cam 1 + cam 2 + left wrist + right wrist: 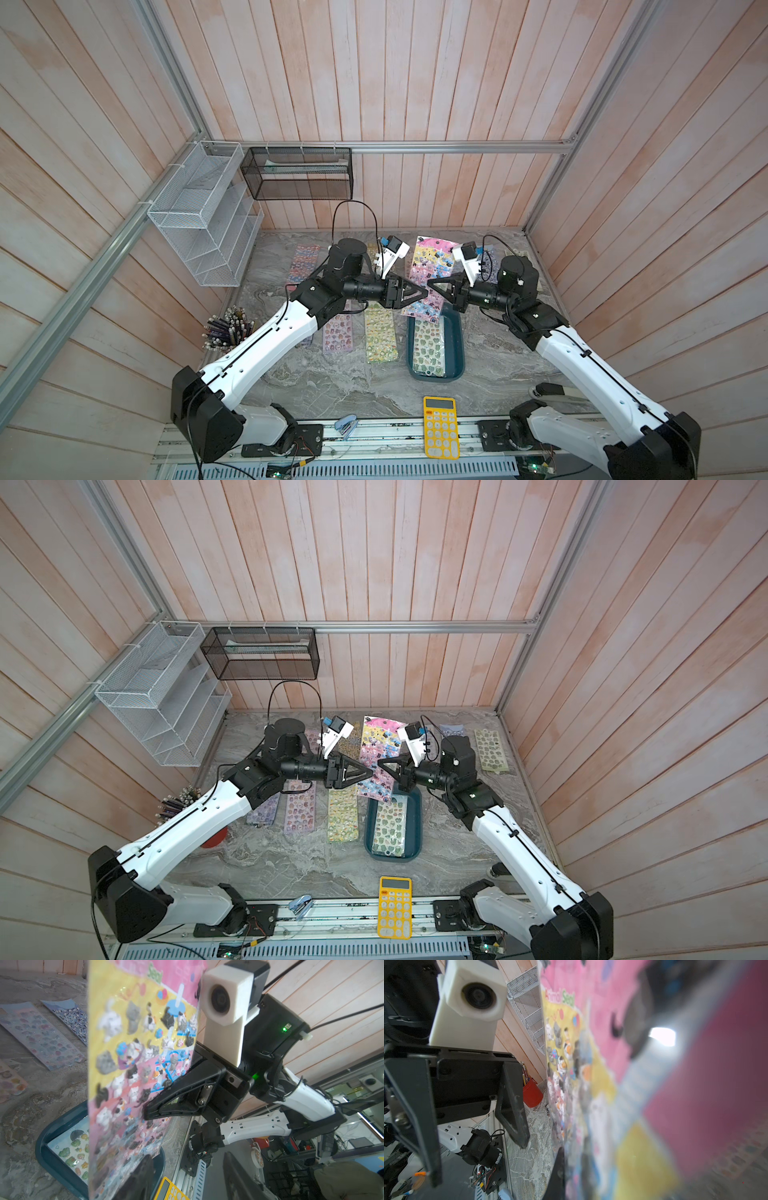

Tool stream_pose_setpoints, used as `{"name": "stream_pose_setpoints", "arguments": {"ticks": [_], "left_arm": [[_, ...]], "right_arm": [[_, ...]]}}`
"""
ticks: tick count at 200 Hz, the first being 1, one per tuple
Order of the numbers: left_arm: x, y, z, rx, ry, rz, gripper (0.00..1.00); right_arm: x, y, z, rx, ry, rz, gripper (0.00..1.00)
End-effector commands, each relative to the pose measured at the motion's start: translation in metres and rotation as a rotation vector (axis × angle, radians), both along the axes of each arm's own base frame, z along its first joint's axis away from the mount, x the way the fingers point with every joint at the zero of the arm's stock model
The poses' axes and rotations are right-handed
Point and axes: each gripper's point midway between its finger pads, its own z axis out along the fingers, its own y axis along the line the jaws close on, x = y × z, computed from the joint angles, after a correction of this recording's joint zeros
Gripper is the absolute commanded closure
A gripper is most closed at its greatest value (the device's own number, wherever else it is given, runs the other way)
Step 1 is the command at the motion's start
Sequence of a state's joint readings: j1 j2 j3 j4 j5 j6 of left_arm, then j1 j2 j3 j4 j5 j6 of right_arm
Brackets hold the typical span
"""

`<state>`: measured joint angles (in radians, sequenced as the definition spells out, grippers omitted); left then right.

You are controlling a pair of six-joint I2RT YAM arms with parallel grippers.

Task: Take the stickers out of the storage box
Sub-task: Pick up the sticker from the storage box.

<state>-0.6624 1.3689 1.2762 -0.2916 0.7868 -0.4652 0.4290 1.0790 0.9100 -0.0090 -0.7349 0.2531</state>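
A pink-and-yellow cat sticker sheet (429,262) is hanging in the air over the far end of the storage box (456,349) — the right gripper (429,284) is pinching its edge, jaws closed. A green sheet (428,349) is lying inside the box. The left gripper (424,293) is hovering just beside the hanging sheet, jaws apart, holding nothing. More sheets (380,336) are lying on the table (332,386).
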Motion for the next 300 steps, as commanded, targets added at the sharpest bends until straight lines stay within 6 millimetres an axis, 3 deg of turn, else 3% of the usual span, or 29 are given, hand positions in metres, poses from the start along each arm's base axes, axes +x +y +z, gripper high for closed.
{"name": "stream_pose_setpoints", "arguments": {"ticks": [1, 13, 33, 144, 154, 170, 184, 199, 217, 252, 300], "left_arm": [[-0.002, -0.004, 0.016, -0.039, -0.043, -0.031, 0.69], [-0.001, -0.004, 0.015, -0.038, -0.041, -0.028, 0.86], [-0.001, -0.005, 0.014, -0.039, -0.034, -0.029, 1.0], [0.006, -0.006, 0.014, -0.055, -0.017, -0.01, 1.0], [0.006, -0.005, 0.015, -0.06, -0.015, -0.01, 0.88], [0.004, -0.005, 0.016, -0.071, -0.016, -0.014, 0.6], [0.006, -0.004, 0.013, -0.066, -0.014, 0.0, 0.48], [0.012, -0.001, 0.008, -0.036, -0.025, 0.029, 0.44], [0.033, 0.011, 0.0, 0.028, -0.048, 0.122, 0.37], [0.065, 0.036, 0.001, 0.068, -0.098, 0.241, 0.3], [0.048, 0.017, 0.014, -0.015, -0.079, 0.122, 0.3]], "right_arm": [[0.005, -0.007, 0.016, 0.01, -0.041, -0.007, 1.0], [0.006, -0.009, 0.016, 0.009, -0.041, -0.015, 1.0], [0.007, -0.01, 0.014, 0.009, -0.035, -0.017, 1.0], [0.007, -0.018, 0.01, 0.0, -0.037, -0.037, 1.0], [0.006, -0.018, 0.01, 0.001, -0.036, -0.032, 1.0], [0.005, -0.017, 0.011, 0.004, -0.034, -0.016, 1.0], [0.002, -0.015, 0.012, 0.01, -0.033, 0.008, 1.0], [-0.001, -0.012, 0.014, 0.017, -0.025, 0.04, 1.0], [-0.006, -0.009, 0.015, 0.019, -0.02, 0.078, 1.0], [-0.022, -0.005, 0.017, 0.031, -0.01, 0.173, 1.0], [-0.021, -0.002, 0.009, 0.032, 0.024, 0.199, 1.0]]}}
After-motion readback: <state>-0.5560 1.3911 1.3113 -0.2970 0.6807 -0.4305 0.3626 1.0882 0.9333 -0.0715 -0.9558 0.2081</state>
